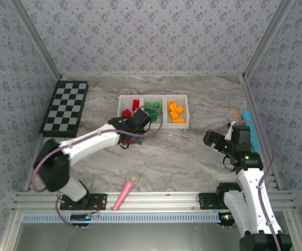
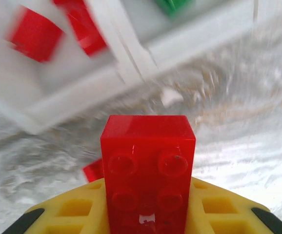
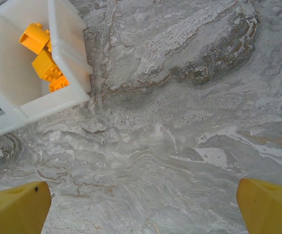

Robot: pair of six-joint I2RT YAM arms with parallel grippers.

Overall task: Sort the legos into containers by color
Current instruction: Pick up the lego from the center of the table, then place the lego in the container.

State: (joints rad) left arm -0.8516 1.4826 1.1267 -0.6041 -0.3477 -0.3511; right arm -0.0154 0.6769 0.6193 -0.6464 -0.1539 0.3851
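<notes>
Red lego (image 2: 148,170) sits pinched in the left gripper (image 1: 131,137); the right gripper (image 3: 146,209) gapes wide.

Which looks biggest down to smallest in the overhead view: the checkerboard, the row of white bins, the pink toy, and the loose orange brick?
1. The checkerboard and the row of white bins: too alike to rank.
2. The pink toy.
3. The loose orange brick, clearly the smallest.

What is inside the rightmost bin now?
Several orange bricks lie inside the rightmost bin, clustered from its middle toward its near side. In the right wrist view the bin's own wall partly covers them, and anything beneath the pile cannot be seen.
</notes>
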